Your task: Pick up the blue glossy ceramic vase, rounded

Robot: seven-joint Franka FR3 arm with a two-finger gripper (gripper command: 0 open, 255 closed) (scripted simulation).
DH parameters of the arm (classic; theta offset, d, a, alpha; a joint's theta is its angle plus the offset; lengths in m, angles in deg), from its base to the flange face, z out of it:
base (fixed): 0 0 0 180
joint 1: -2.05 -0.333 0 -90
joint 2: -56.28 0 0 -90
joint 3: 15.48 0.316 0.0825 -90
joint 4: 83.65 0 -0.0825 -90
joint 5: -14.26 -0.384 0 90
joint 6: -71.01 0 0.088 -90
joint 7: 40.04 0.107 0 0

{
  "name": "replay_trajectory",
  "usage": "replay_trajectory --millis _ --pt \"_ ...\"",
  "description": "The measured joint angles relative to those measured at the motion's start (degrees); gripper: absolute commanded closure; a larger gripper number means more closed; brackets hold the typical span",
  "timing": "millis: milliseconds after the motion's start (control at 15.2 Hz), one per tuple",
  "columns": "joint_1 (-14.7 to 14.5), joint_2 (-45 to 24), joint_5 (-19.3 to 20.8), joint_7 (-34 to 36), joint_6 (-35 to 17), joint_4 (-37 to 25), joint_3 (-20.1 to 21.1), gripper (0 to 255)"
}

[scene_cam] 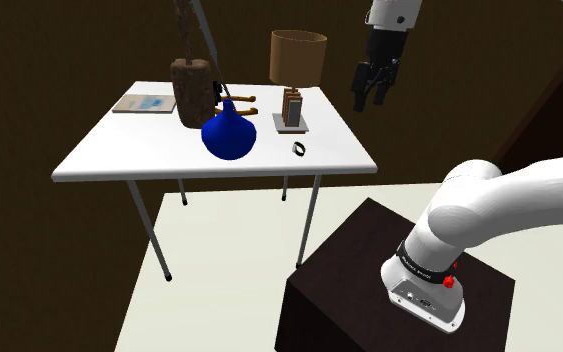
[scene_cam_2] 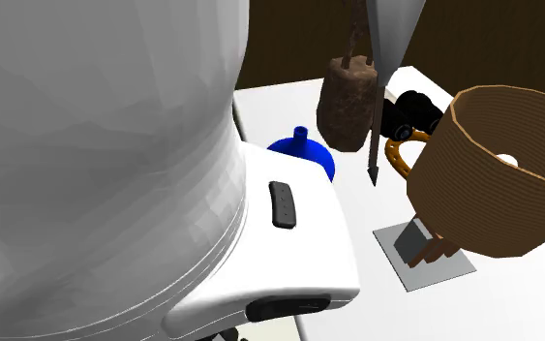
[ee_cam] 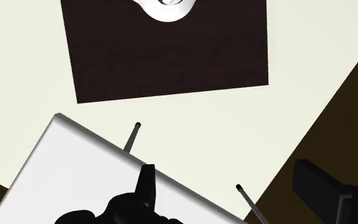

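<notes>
On the white table (scene_cam: 119,150), one blue rounded vase (scene_cam: 229,132) is standing near the middle. It is sitting well apart from the single gripper (scene_cam: 369,100), which is hovering higher, toward the shoulder view's right, fingers spread wide and gripping nothing. In the second exterior view the white arm (scene_cam_2: 115,145) is hiding most of the vase.

Shoulder view overlooks table (scene_cam: 149,140) — second, hugging arm (scene_cam_2: 115,145), shares vase (scene_cam: 227,135).

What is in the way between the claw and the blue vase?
A table lamp with a brown shade sits roughly between the open claw and the blue vase in the shoulder view; coming down from above should probably clear it.
</notes>
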Motion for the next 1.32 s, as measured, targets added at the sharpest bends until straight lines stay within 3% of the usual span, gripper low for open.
replay_trajectory --millis 132,594,1320 --pt "-0.1 -1.1 0.0 0.0 -0.4 -0.6 0.1 0" --pt "-1.5 -15.6 0.0 1.0 -7.2 -7.9 2.6 0" --pt "-3.3 -40.9 2.4 3.3 -11.0 -28.6 6.3 0"
